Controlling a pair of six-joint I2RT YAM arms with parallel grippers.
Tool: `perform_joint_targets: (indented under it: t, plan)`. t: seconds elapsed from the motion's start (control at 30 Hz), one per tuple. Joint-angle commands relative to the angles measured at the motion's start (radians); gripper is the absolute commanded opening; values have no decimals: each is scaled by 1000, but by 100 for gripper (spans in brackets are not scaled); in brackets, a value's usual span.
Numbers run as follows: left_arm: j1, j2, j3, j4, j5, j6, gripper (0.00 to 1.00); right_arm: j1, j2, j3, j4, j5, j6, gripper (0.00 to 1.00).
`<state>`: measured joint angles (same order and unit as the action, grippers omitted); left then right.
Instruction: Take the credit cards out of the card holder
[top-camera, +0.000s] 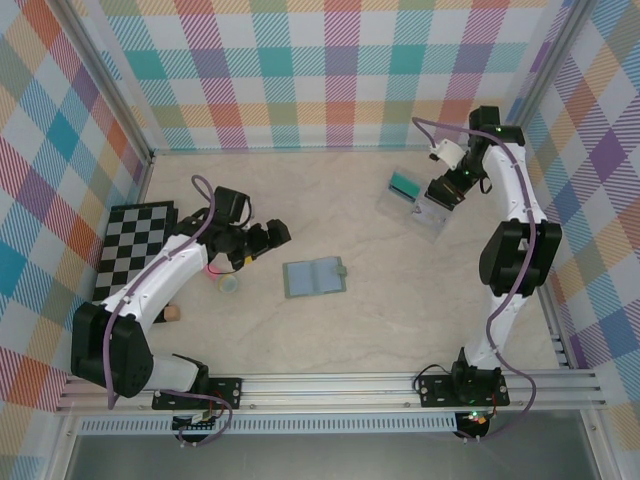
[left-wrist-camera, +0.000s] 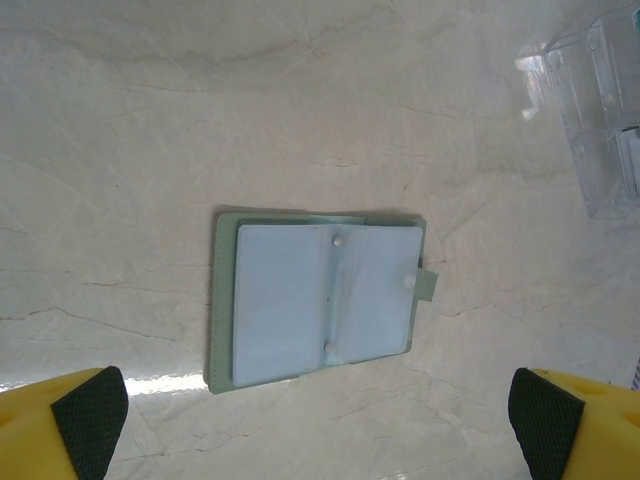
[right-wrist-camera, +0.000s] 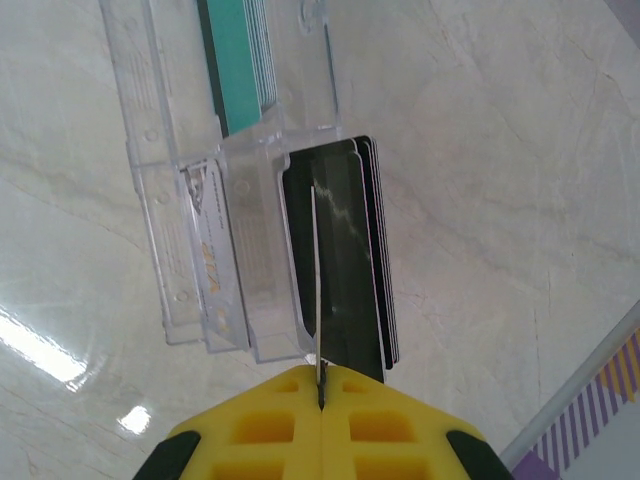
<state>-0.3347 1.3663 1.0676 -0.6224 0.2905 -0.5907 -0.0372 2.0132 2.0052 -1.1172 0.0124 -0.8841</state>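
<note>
Several credit cards (right-wrist-camera: 350, 250), tray marking (right-wrist-camera: 207, 262) illegible

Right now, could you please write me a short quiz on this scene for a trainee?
1. Fill in: the right gripper pinches a thin ____ over the tray.
2. True or false: the wallet lies shut on the table.
3. Which jaws stand wide open? A) the left gripper B) the right gripper C) both

Key: 1. card. 2. False, it lies open. 3. A.
</note>
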Motion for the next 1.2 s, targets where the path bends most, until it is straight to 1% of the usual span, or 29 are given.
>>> perform_joint_targets:
  t: [0.0, 0.2, 0.33, 0.43, 0.53, 0.97, 1.17]
  plan:
    - [16, 4, 17, 10, 31, 32, 100, 12, 30, 22, -21, 40, -72, 0]
    - [23, 2, 1, 23, 48, 26, 100, 22, 60, 33, -1, 33, -78, 0]
    - [23, -6, -40, 67, 81, -13, 100, 23, 79, 69, -9, 16, -63, 0]
    - [24, -10, -59, 78, 84, -25, 100, 25, 80, 94, -25, -7, -59, 0]
    - [23, -4, -56, 75, 85, -24, 100, 26, 81, 106, -26, -4, -59, 0]
    - [23, 9, -49, 76, 91, -22, 100, 32, 118, 78, -6, -18, -53, 0]
    - [23, 5, -54, 76, 98, -23, 100, 37, 136, 73, -7, -6, -51, 2]
